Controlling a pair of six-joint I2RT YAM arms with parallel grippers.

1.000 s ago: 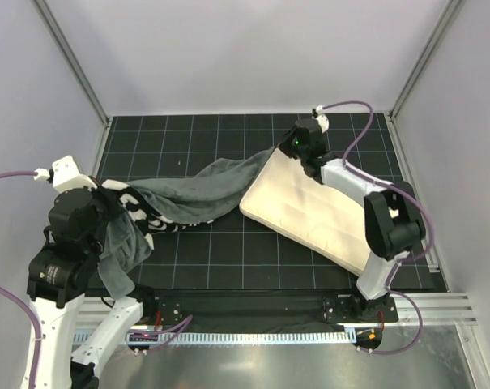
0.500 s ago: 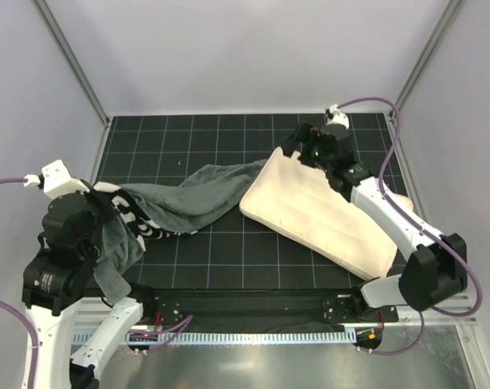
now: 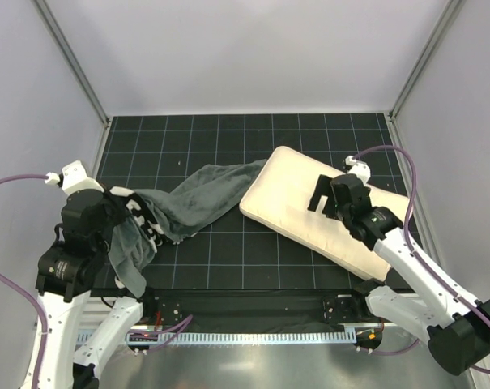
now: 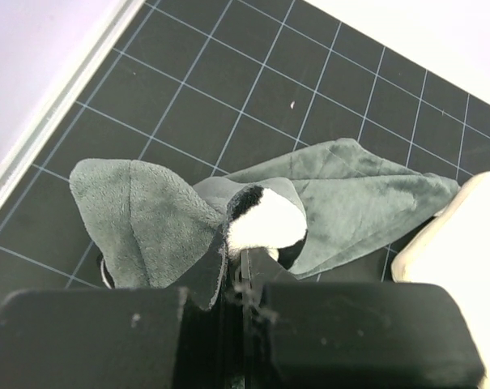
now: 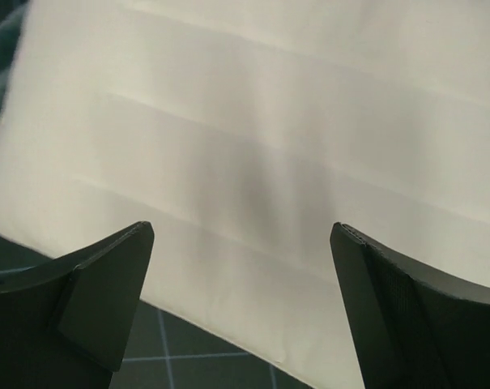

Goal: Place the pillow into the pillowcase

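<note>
The cream pillow (image 3: 281,190) lies flat and slanted on the right half of the black grid mat; its pale face fills the right wrist view (image 5: 269,121). My right gripper (image 3: 321,204) hovers over the pillow's middle, open, with nothing between its fingers (image 5: 245,243). The pillowcase (image 3: 196,198), grey plush with zebra stripes showing near my left arm, trails from the pillow's left edge to the left. My left gripper (image 3: 119,212) is shut on a bunched fold of the pillowcase (image 4: 350,194), with a white-and-black tuft at the jaws (image 4: 245,263). The pillow's corner (image 4: 455,235) shows at the right of the left wrist view.
The black grid mat (image 3: 228,259) is bounded by pale walls and metal frame posts at the left (image 3: 74,65) and right (image 3: 423,57). A metal rail (image 3: 253,336) with cables runs along the near edge between the arm bases.
My right gripper opened, let go of the pillow's far corner and drew back toward the near side, over the pillow's middle. The left gripper kept its hold and the pillowcase shifted slightly.
</note>
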